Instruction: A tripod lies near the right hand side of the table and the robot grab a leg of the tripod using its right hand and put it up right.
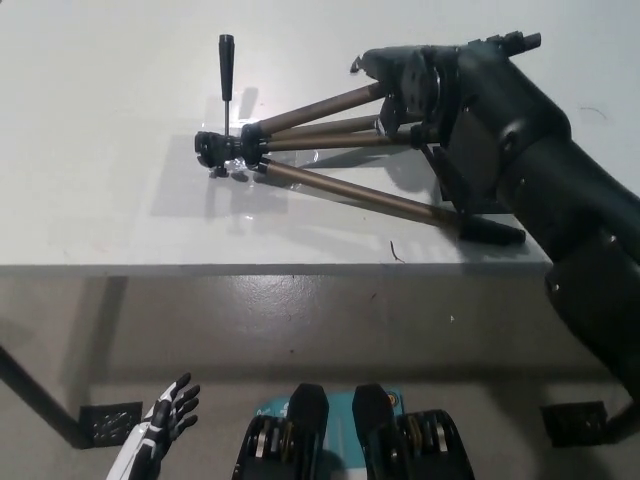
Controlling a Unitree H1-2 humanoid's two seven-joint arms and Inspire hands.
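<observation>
On the table's [100,200] right side, the tripod [330,150] lies flat, head [215,150] pointing left, its pan handle [227,65] sticking away from the robot. Legs fan rightward: upper leg [320,108], a middle leg just below it, and lower leg [360,195] angling toward the near edge, ending in a black foot [492,232] close to that edge.

Right hand [405,90] sits over the far ends of the upper and middle legs, arm coming in from the lower right. Hand appears draped on or around the legs, but the fingers are masked by the wrist and forearm; cannot tell whether it is clasped on a leg or merely resting above. Contact looks likely, not confirmed.

Left hand [170,415] hangs low at lower left, below table level, fingers spread, holding nothing.

Progress: reach looks complete, grasp at best underway. Tripod not lifted at all; all legs flat on the surface. Remaining: secure a leg, swing the tripod onto its feet, release with it standing. Lower leg splayed wide, so standing may be lopsided.
</observation>
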